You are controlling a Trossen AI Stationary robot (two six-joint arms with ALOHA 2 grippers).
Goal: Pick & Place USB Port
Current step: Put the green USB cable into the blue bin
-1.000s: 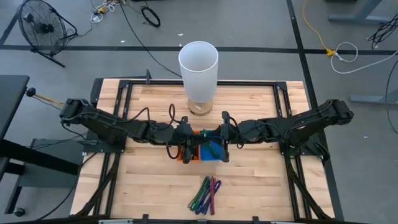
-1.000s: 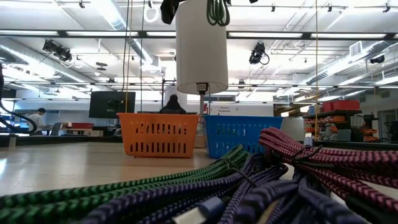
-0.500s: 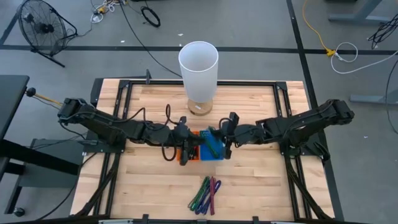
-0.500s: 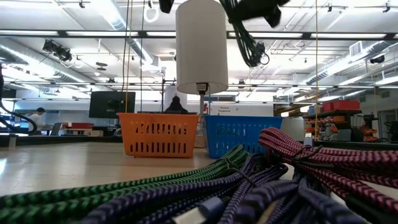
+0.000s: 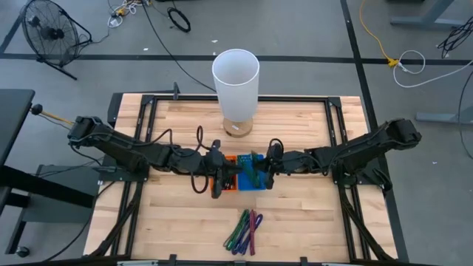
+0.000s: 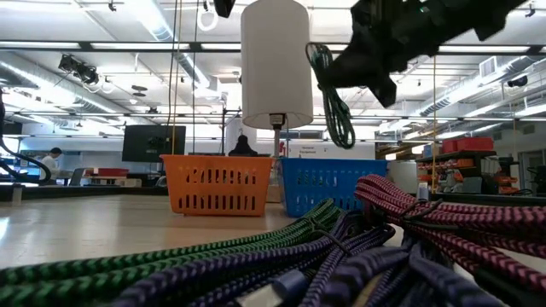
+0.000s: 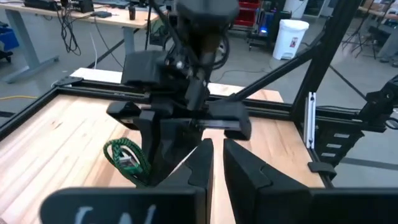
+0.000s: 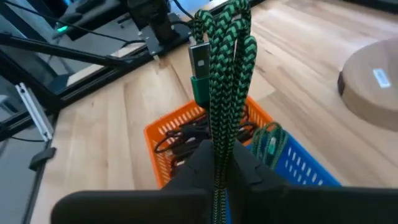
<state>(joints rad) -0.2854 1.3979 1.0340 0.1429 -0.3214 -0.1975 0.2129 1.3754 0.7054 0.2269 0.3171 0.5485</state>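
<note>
An orange basket (image 6: 217, 183) and a blue basket (image 6: 328, 186) stand side by side at mid-table. My right gripper (image 5: 261, 172) hovers over the blue basket (image 5: 251, 181), shut on a bundled green braided USB cable (image 6: 335, 94) whose plug (image 8: 200, 59) shows. Another green cable (image 8: 267, 140) lies in the blue basket, and dark cables lie in the orange basket (image 8: 186, 137). My left gripper (image 5: 219, 183) hangs over the orange basket, its fingers (image 7: 202, 165) a narrow gap apart, with nothing between them. My right gripper pinches the green cable's bundled strands (image 8: 217, 146) between its two fingers, several strands together. It comes from the table's right, slanting downward. The bundle's loop (image 6: 341, 128) hangs below the gripper, clear of the blue basket.
A tall white cylinder on a round wooden base (image 5: 236, 81) stands at the far middle. A pile of green, purple and red braided cables (image 5: 245, 230) lies near the front edge. Black frame rails (image 5: 347, 148) run along the table's sides.
My right gripper has come down toward the blue basket with the green cable and rolled at the wrist. The cable's loop, earlier at the top of the low view, now hangs lower, just above the basket.
</note>
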